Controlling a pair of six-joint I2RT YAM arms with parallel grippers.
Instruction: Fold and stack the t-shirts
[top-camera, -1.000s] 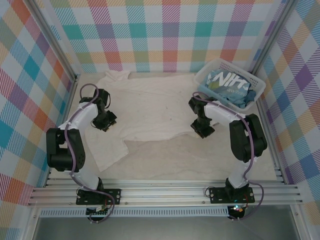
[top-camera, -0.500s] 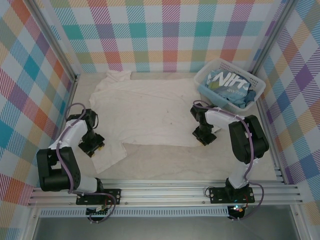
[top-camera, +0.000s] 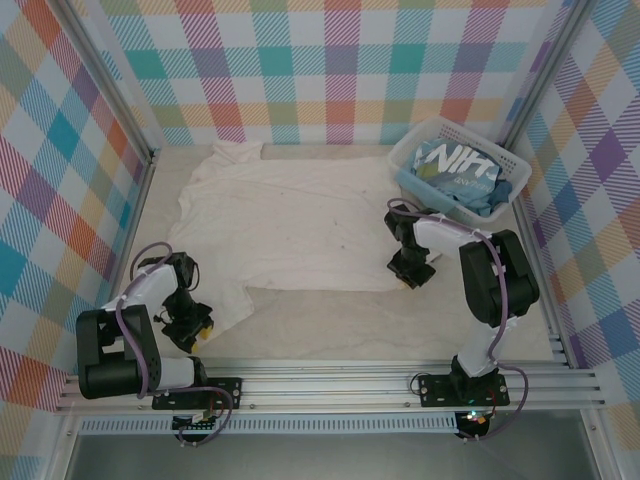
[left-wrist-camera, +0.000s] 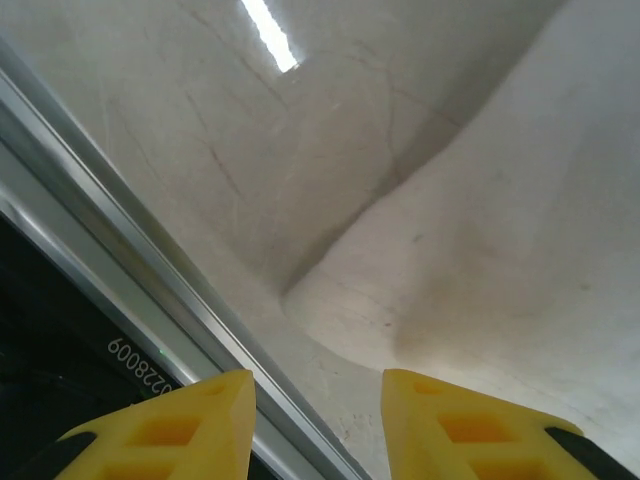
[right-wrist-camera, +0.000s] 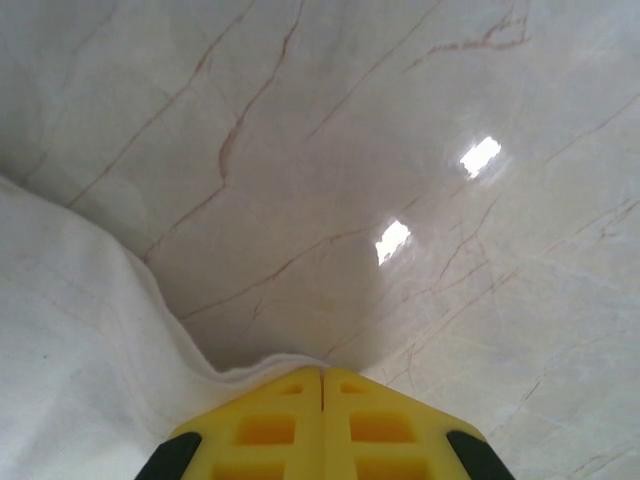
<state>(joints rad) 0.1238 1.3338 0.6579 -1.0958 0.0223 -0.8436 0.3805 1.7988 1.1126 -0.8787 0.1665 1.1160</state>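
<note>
Folding has barely begun. The cream t-shirt (top-camera: 300, 220) lies spread flat and unfolded across the middle of the surface (top-camera: 380, 330), lightly wrinkled, with one sleeve reaching toward the near left corner. The blue t-shirt (top-camera: 455, 165) sits bunched in the white basket (top-camera: 517, 163) at the far right, its big white lettering facing up, so it has not been laid out yet, and no stack exists anywhere.

The right end effector (top-camera: 411, 272) is down at the near right corner of the cream t-shirt. In the right wrist view its yellow fingers are pressed together, and a ridge of cloth runs straight into the tips, so it appears to be pinching that edge. The left end effector (top-camera: 188, 328) sits low just beside the near sleeve. In the left wrist view its fingers (left-wrist-camera: 170, 430) stand apart with nothing between them, the cloth edge lying just ahead.

What remains, by my reading: every fold of the cream shirt, then fetching, folding and stacking the blue one
</note>
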